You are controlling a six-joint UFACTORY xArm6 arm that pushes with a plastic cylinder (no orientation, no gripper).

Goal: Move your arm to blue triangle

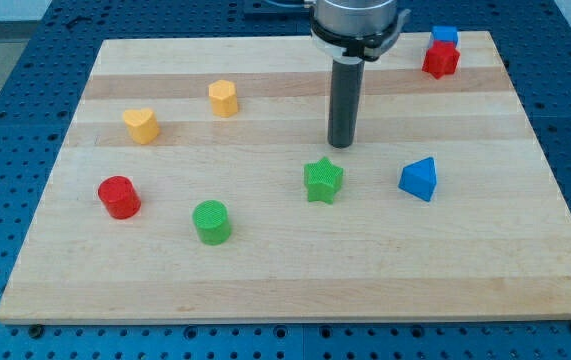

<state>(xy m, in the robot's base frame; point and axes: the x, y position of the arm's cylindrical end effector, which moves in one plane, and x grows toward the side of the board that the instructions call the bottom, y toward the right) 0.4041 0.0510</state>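
The blue triangle (419, 179) lies on the wooden board right of centre. My tip (341, 145) stands on the board to the triangle's upper left, a short gap away. It is just above the green star (323, 181), not touching it. The rod rises straight up to the view's top.
A green cylinder (211, 221) and a red cylinder (119, 197) lie at the lower left. A yellow heart (141, 125) and a yellow block (223, 98) lie at the upper left. A red block (441, 60) and a blue block (445, 36) sit together at the top right corner. The board's edge (295, 318) runs along the view's bottom.
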